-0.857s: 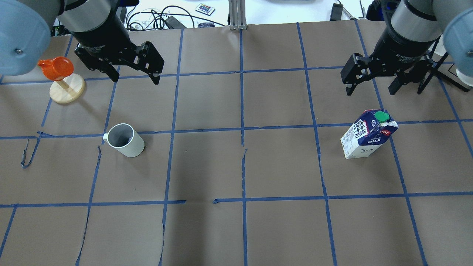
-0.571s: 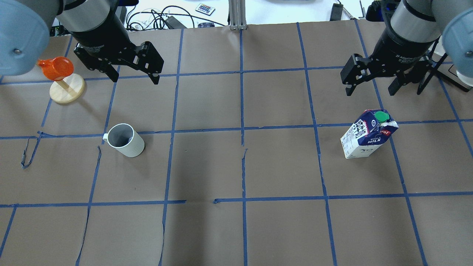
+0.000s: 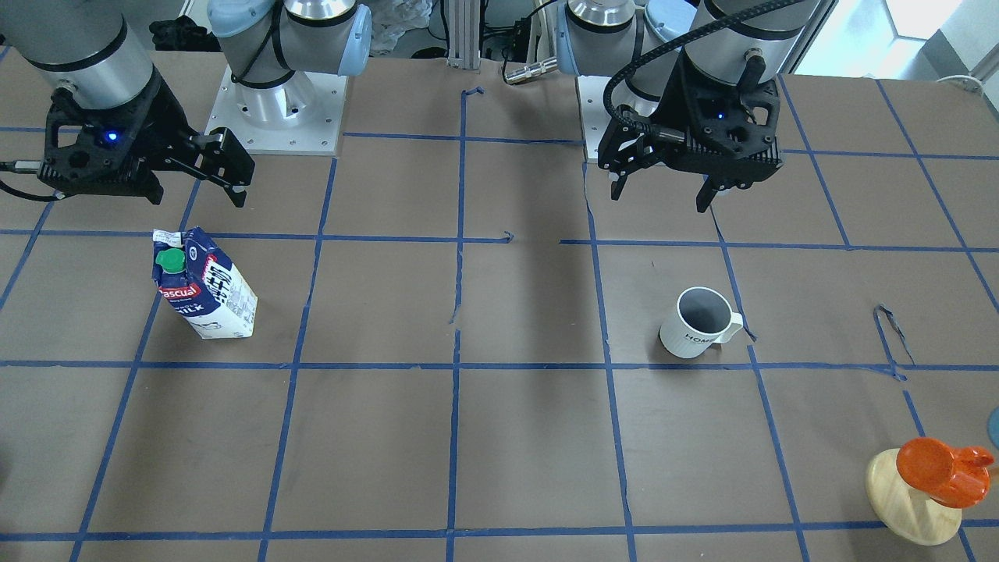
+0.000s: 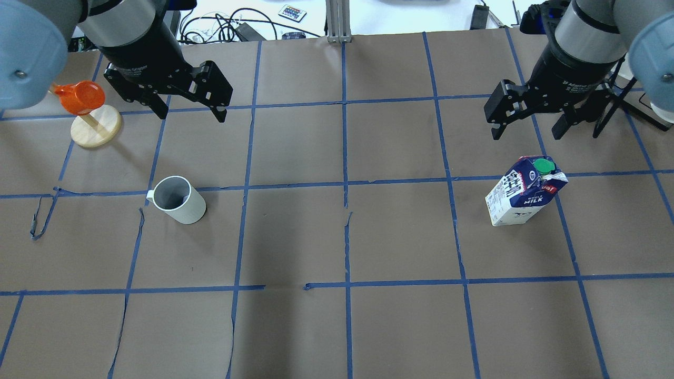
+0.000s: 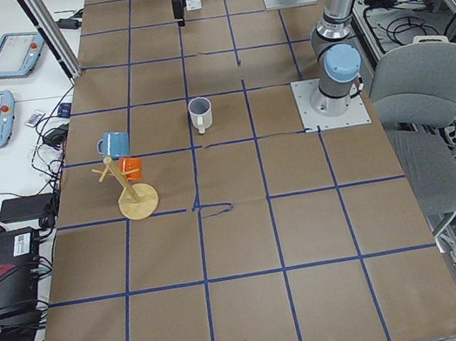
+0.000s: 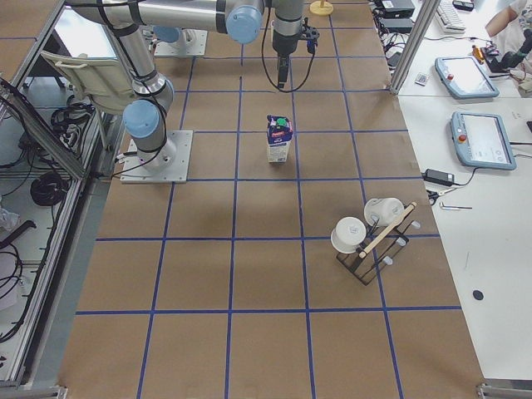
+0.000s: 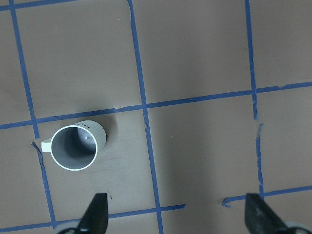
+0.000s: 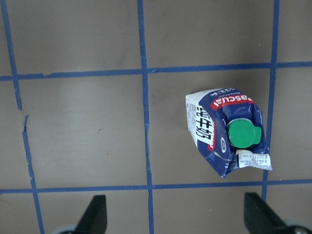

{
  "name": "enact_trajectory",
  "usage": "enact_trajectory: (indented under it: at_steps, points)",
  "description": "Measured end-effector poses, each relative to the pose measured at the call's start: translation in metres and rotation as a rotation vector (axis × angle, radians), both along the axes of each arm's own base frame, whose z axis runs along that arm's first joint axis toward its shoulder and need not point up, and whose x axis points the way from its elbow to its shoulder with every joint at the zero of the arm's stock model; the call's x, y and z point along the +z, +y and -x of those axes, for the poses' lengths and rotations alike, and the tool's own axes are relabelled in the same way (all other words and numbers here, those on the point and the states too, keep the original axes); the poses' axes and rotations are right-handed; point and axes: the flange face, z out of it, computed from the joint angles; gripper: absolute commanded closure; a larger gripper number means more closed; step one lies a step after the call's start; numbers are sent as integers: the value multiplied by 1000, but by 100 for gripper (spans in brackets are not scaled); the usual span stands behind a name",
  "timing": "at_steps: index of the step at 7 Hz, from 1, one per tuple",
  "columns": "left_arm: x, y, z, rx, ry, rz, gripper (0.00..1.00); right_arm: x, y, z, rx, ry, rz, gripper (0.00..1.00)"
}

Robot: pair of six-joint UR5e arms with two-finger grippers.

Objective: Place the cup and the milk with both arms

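The white cup [image 4: 176, 200] stands upright on the brown paper at the left, handle to the view's left; it also shows in the front view [image 3: 695, 324] and the left wrist view [image 7: 74, 147]. The blue and white milk [image 4: 524, 192] with its green cap stands at the right, also in the front view [image 3: 204, 285] and the right wrist view [image 8: 226, 131]. My left gripper [image 4: 192, 115] hangs open and empty, well above and beyond the cup. My right gripper [image 4: 526, 135] hangs open and empty above and beyond the milk.
An orange cup [image 4: 79, 97] hangs on a round wooden stand [image 4: 96, 129] at the far left, close to my left arm. A rack with white cups [image 6: 370, 237] stands at the right end of the table. Cables [image 4: 226, 23] lie beyond the far edge.
Both grippers have shifted only very slightly and stay open. The cup and the milk have not moved.
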Motion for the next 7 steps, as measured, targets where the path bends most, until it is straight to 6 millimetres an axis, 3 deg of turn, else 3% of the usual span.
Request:
enact_trajectory:
  at_steps: [2, 7]
  points:
    - [-4, 3, 0, 0, 0, -3, 0, -9, 5, 0, 0, -2, -56, 0]
    - [-5, 6, -1, 1, 0, -7, 0, -6, 6, 0, 0, -3, -54, 0]
